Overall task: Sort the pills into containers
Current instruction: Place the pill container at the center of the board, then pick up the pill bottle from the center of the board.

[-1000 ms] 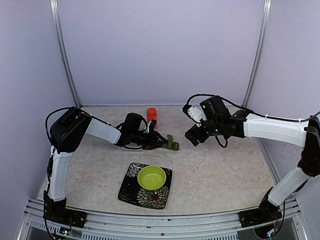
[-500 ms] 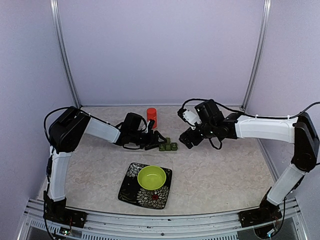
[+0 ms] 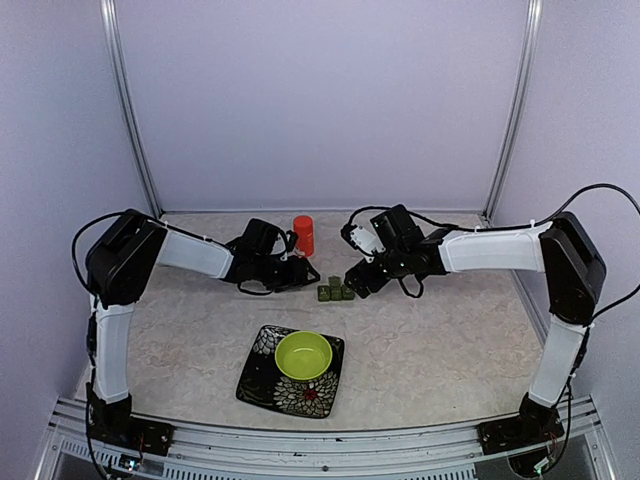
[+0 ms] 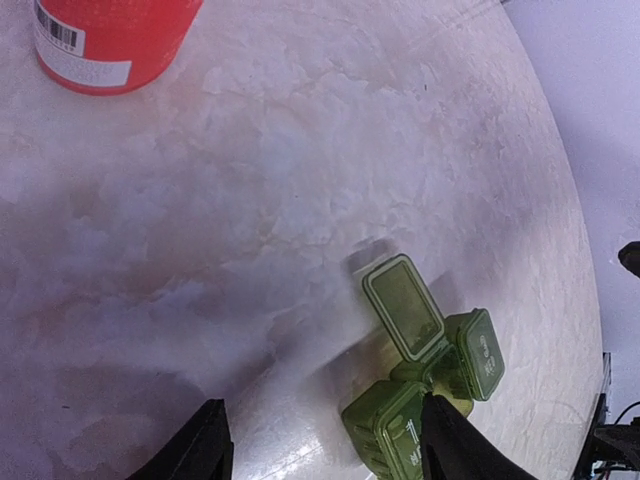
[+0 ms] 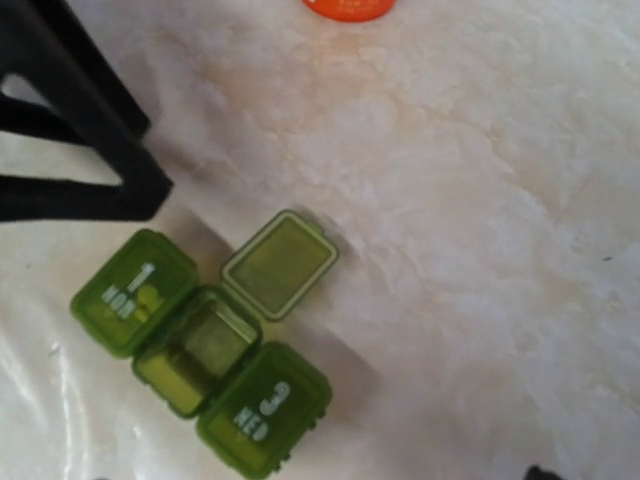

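Place: robotics lab test cell, not a home or shop.
Enclosure: plain lavender panels point(image 3: 320, 100) on three sides, joined by upright metal posts point(image 3: 128, 110).
Work surface: beige marbled tabletop point(image 3: 450, 340), boxed in by those panels.
Mounting: ribbed aluminium rail point(image 3: 330, 440) along the near edge, carrying both arm bases.
Machinery: left arm point(image 3: 195, 255) and right arm point(image 3: 490, 250), white and black, trailing loose black cables point(image 3: 598, 186).
Props: only a few, set out sparsely: green pillbox point(image 3: 336, 293), orange bottle point(image 3: 303, 235), patterned plate point(image 3: 258, 375) under a lime bowl point(image 3: 300, 372).
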Motion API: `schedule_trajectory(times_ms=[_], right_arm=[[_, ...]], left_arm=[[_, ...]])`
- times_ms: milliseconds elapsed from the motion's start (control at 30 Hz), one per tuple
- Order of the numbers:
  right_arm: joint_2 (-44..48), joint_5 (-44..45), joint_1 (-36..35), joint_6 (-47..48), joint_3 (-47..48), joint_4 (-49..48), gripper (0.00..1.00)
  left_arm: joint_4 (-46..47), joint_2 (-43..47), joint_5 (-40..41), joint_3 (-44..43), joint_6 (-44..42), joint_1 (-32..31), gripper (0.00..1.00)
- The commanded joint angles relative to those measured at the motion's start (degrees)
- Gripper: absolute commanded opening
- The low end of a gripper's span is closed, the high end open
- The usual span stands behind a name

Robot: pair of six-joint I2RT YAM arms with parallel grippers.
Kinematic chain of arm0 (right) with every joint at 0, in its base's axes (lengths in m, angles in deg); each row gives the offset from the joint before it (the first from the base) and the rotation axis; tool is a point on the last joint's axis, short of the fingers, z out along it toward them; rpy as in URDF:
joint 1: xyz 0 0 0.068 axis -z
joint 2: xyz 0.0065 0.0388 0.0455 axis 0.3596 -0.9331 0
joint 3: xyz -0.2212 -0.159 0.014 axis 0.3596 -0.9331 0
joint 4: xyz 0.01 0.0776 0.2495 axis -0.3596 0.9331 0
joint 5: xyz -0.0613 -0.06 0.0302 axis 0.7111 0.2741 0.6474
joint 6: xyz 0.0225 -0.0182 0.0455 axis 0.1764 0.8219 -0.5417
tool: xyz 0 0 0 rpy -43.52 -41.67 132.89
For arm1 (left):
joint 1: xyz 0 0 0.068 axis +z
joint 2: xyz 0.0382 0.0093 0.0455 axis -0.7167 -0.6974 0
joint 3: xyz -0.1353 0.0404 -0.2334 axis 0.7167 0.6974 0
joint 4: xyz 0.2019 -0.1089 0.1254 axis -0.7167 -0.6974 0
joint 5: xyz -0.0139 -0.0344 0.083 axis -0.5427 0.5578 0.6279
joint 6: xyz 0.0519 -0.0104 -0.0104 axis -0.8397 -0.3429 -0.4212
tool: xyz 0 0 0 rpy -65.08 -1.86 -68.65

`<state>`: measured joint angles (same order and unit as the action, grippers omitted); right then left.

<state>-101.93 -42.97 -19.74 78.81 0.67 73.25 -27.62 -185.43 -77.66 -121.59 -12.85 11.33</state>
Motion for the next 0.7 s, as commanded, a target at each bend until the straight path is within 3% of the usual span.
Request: schedule_trajectory(times_ms=[0, 167, 300, 667], right_arm=[[-0.81, 0.18, 0.48, -0.49, 1.10, -2.11, 0.90], [1.34, 0.35, 0.56, -0.40, -1.43, -4.05, 0.99], [2.49, 0.98, 0.93, -1.22, -3.06, -4.58, 1.00], [7.67, 1.78, 1.95, -2.59, -8.14, -5.86, 1.00]], left_arm=[[-1.93, 5.62, 4.93, 1.15, -4.24, 0.26, 0.65], [-4.92, 7.78, 8.32, -1.55, -7.70, 0.97, 0.85], [-7.00, 8.01, 10.86, -4.82, -9.25, 1.52, 0.99], [-15.50, 2.69, 20.27, -20.61, -15.54, 2.06, 0.99]])
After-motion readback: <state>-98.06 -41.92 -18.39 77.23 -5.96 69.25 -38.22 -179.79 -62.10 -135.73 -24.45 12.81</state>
